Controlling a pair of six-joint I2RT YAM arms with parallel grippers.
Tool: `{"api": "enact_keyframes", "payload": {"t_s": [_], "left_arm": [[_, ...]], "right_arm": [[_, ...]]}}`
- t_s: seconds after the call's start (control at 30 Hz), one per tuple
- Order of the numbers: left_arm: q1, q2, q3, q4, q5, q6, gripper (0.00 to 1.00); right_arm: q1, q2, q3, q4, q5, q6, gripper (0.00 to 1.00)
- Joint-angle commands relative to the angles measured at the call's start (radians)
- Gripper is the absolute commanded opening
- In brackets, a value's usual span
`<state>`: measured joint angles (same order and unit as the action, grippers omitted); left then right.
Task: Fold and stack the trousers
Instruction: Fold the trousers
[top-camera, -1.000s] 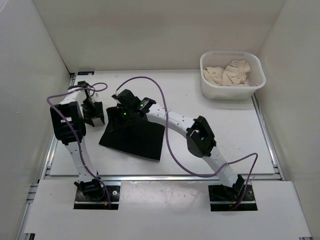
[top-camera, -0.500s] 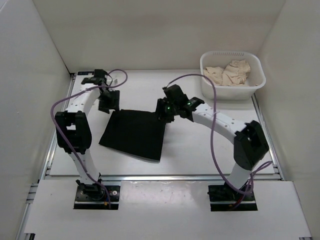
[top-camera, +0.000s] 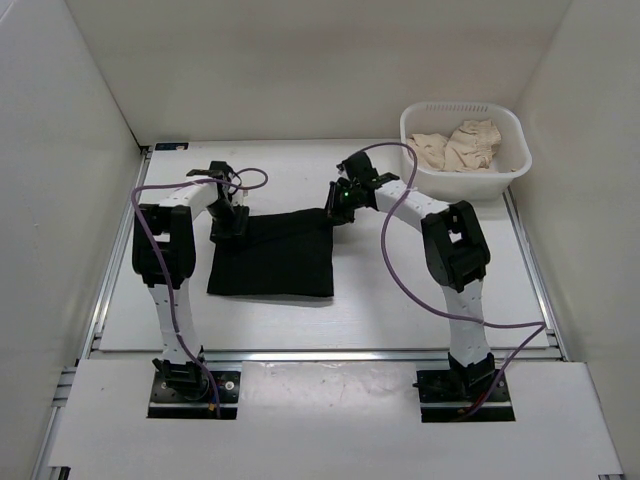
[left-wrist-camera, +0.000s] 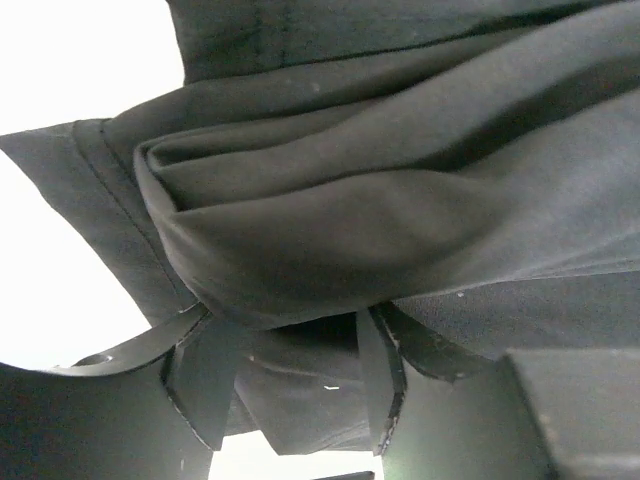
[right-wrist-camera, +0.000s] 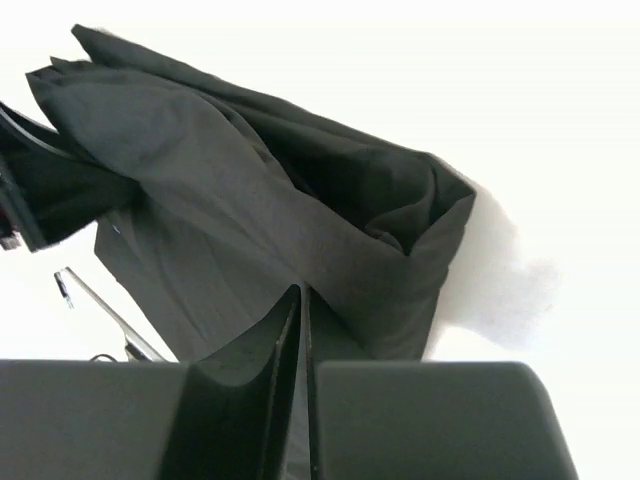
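At the black trousers (top-camera: 272, 262), left pincer (top-camera: 228, 222) part open, right pincer (top-camera: 338, 207) almost closed.

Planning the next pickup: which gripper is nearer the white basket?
Right. The right gripper holds the far-right corner of the black trousers, left of the white basket; the left gripper is part open at the far-left corner, farther away.

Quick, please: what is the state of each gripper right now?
Left gripper: part open at the far left corner of the black trousers, holding nothing.
Right gripper: closed, holding the same trousers at the far right corner.
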<state>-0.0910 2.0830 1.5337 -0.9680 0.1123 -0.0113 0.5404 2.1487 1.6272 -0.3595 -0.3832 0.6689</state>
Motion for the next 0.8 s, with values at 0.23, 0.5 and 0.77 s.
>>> {"api": "enact_keyframes", "payload": {"t_s": [0.23,0.5,0.77], "left_arm": [[0.028,-0.073,0.013,0.009,-0.028,0.011,0.68],[0.100,-0.138,0.060,-0.095,0.043,0.011,0.73],[0.155,-0.198,-0.024,-0.095,0.076,0.011,0.73]], "right_arm": [[-0.025,-0.084,0.054,-0.185,-0.060,-0.160,0.78],[-0.016,-0.231,-0.137,-0.282,0.027,-0.114,0.99],[-0.007,-0.104,-0.153,-0.133,-0.092,-0.089,0.99]]}}
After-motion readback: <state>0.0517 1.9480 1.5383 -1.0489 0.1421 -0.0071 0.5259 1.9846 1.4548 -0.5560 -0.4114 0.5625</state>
